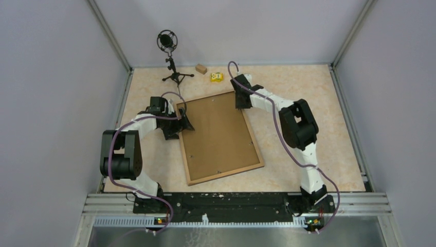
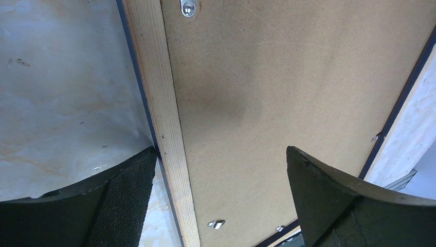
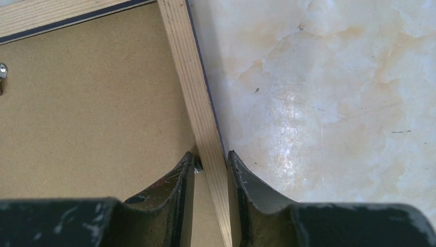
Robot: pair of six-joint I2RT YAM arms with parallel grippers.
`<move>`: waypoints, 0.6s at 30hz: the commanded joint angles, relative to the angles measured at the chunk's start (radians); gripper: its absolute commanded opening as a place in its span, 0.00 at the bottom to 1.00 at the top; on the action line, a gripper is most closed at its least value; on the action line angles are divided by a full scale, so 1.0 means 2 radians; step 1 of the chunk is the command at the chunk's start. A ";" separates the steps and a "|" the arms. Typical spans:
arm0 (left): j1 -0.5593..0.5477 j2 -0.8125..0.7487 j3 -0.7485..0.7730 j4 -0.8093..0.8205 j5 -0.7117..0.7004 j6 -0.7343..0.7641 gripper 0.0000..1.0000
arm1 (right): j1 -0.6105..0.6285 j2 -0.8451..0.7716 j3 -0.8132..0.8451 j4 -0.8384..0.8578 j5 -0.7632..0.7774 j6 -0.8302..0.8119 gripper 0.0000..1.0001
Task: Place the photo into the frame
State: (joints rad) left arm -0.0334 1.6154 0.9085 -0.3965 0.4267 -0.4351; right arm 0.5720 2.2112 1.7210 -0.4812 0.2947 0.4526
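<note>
The frame [image 1: 226, 175] lies flat on the table, tilted, light wood face up. A plain brown backing board [image 1: 218, 136] fills it. The photo is hidden. My left gripper [image 1: 181, 122] is open at the frame's far left corner. In the left wrist view it [image 2: 221, 154] straddles the wood rim [image 2: 164, 118] and the board [image 2: 288, 77]. My right gripper [image 1: 240, 100] is at the far right corner. In the right wrist view it [image 3: 211, 157] is shut on the frame's rim [image 3: 193, 87], one finger inside on the board [image 3: 92, 92], one outside.
A microphone on a small tripod [image 1: 168, 51] stands at the back, left of centre. A small wooden block [image 1: 201, 68] and a yellow object [image 1: 216, 77] lie near the back wall. Small metal tabs [image 2: 216, 224] sit along the board's edge. Walls enclose the table.
</note>
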 commanded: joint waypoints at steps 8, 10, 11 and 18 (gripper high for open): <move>-0.001 -0.030 -0.016 0.036 0.021 0.009 0.99 | -0.008 -0.045 -0.061 0.031 -0.030 0.020 0.21; -0.002 -0.030 -0.015 0.031 0.014 0.010 0.99 | -0.011 -0.050 -0.062 0.037 -0.029 0.009 0.33; -0.001 -0.029 -0.014 0.030 0.011 0.010 0.99 | -0.011 -0.050 -0.061 0.039 -0.026 0.005 0.35; -0.001 -0.020 -0.012 0.028 0.012 0.009 0.98 | -0.017 -0.039 -0.042 0.048 -0.016 -0.017 0.40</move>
State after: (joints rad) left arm -0.0330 1.5921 0.8841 -0.3687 0.4309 -0.4271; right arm 0.5468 2.1571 1.6112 -0.3767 0.2596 0.4549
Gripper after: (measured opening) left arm 0.986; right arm 0.402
